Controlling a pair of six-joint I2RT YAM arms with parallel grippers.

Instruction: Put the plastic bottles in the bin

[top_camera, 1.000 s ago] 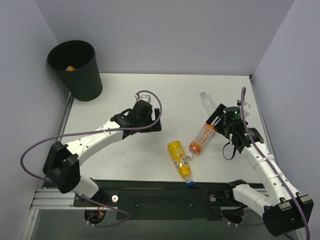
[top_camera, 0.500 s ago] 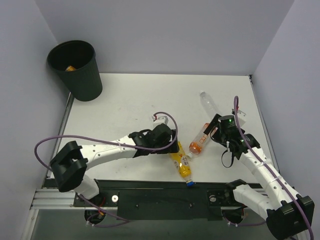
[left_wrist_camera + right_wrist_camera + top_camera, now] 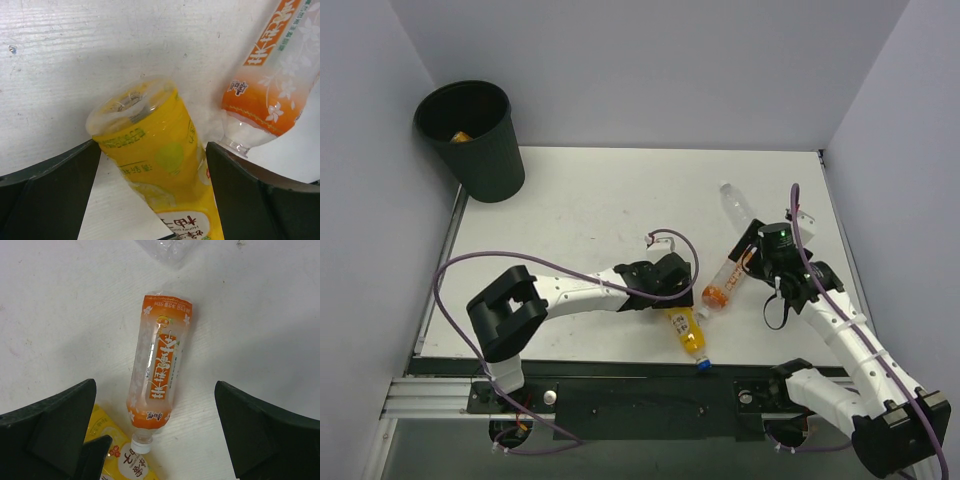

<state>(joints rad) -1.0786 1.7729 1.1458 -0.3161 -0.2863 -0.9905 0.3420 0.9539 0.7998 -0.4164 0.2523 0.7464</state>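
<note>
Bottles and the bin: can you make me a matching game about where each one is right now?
Things:
1. yellow bottle
2. orange-labelled bottle
3. clear bottle
4. black bin

Places:
A. standing at the far left corner
B. lying between the open fingers of the left end effector
C. lying farthest back on the right side
D. lying under the open right end effector

Pairs: 1-B, 2-D, 3-C, 4-A
</note>
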